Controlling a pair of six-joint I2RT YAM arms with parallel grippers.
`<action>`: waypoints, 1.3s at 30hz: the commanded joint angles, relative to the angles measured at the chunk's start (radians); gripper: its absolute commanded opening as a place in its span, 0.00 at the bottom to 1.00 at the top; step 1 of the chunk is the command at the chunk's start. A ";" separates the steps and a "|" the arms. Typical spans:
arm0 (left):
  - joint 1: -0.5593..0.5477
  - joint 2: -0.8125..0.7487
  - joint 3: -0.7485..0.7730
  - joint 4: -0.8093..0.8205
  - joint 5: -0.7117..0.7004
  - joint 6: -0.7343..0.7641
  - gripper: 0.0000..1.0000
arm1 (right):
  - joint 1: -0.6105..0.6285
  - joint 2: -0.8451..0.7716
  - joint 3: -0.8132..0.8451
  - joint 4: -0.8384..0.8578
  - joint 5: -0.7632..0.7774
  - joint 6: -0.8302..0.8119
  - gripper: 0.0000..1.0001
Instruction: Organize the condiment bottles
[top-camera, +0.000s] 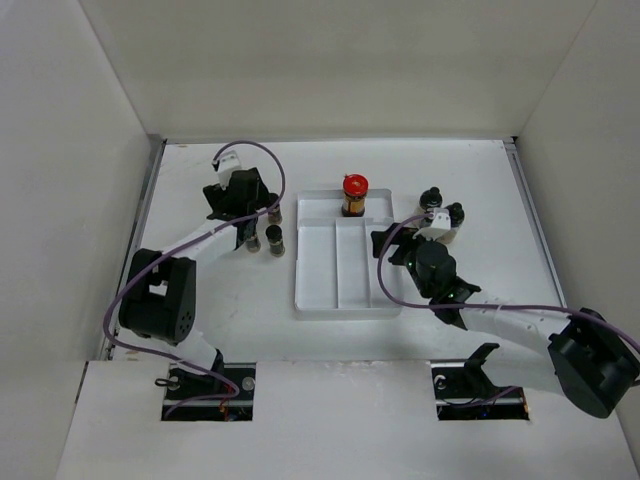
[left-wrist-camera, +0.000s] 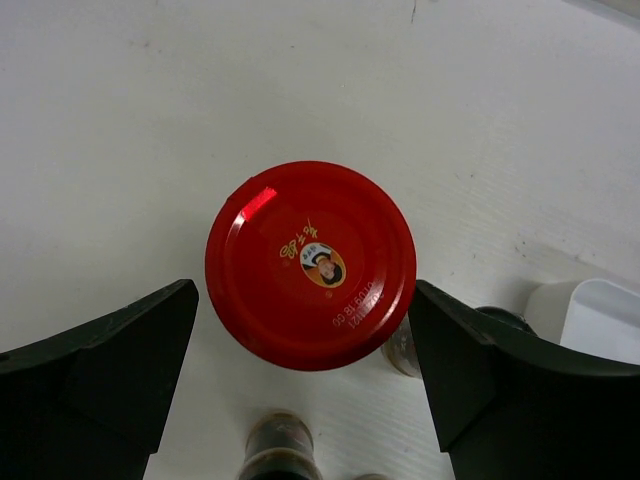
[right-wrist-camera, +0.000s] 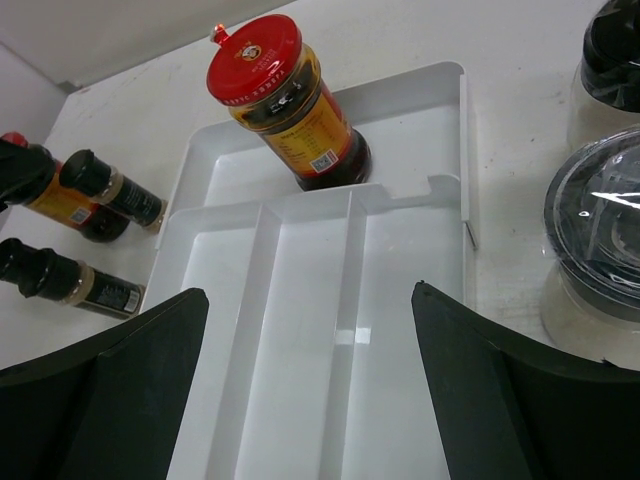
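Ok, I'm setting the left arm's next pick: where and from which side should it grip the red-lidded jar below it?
Probably across the lid of the red-lidded jar, coming straight down: it stands upright, its round lid centred between the fingers of the open left tool.

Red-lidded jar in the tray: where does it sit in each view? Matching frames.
Top external: red-lidded jar stands in the white divided tray's far compartment, frame centre.
Left wrist: not in it; the red lid there tops a second jar, on the table beside the tray.
Right wrist: the jar is upper centre, same far compartment.
Shared landmark: the tray, whose corner shows at the left wrist view's right edge.
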 joint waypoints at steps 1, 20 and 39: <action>0.015 0.015 0.068 0.033 0.017 -0.012 0.86 | -0.002 0.010 0.038 0.054 -0.014 -0.002 0.90; 0.023 0.026 0.091 0.091 -0.038 0.007 0.43 | -0.002 0.011 0.040 0.054 -0.018 -0.003 0.90; -0.091 -0.144 0.311 0.097 -0.063 0.124 0.40 | 0.003 0.004 0.037 0.054 -0.020 -0.003 0.90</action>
